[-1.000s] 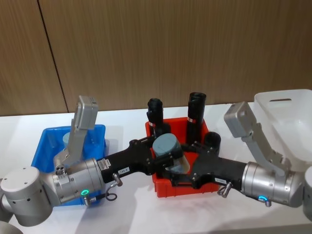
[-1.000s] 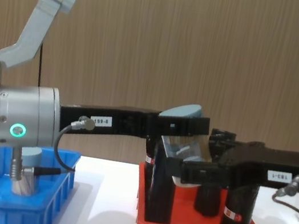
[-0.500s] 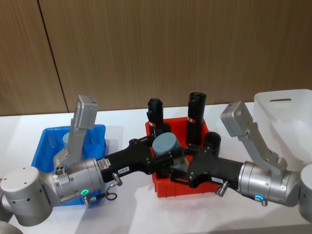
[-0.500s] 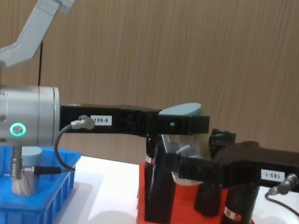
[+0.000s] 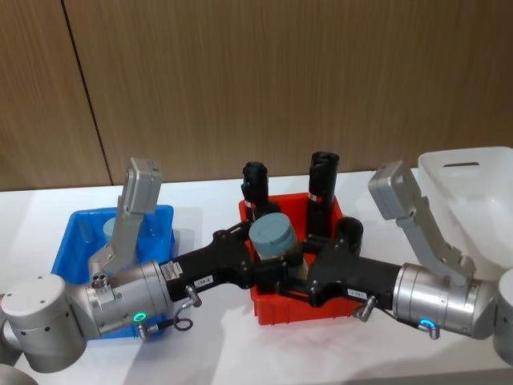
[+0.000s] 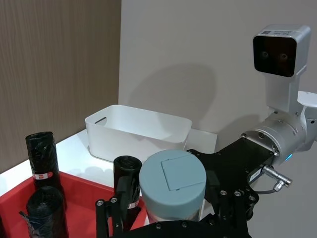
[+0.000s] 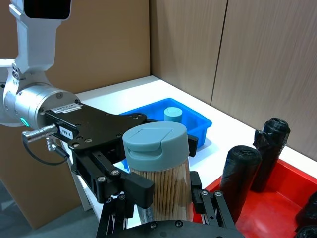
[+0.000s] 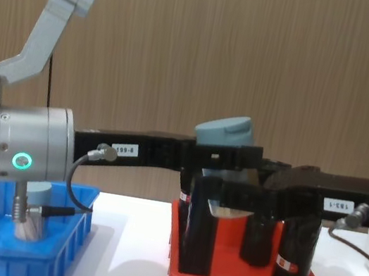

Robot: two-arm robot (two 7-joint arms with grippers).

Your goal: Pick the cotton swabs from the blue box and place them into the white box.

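Change: swab tub (image 5: 271,235), centre frame, went upright;
Pincers: I judge right gripper (image 5: 300,273) clamped on it, left gripper letting go, probably;
Meaning: handover towards white box (image 5: 481,192).

Held a cotton swab tub (image 5: 273,236) upright above the red bin (image 5: 276,309), grey-blue lid up. Clamped it with the right gripper while opening the left, the left gripper (image 5: 264,269) reaching in from the lower left and the right gripper (image 5: 298,277) from the lower right. Had black rolls (image 5: 322,181) standing in the red bin behind. Found a second tub (image 5: 112,228) in the blue box (image 5: 76,241) at far left, partly hidden by the left arm. Saw the white box (image 5: 481,200) at the right edge, well apart, on the white table (image 5: 208,353).
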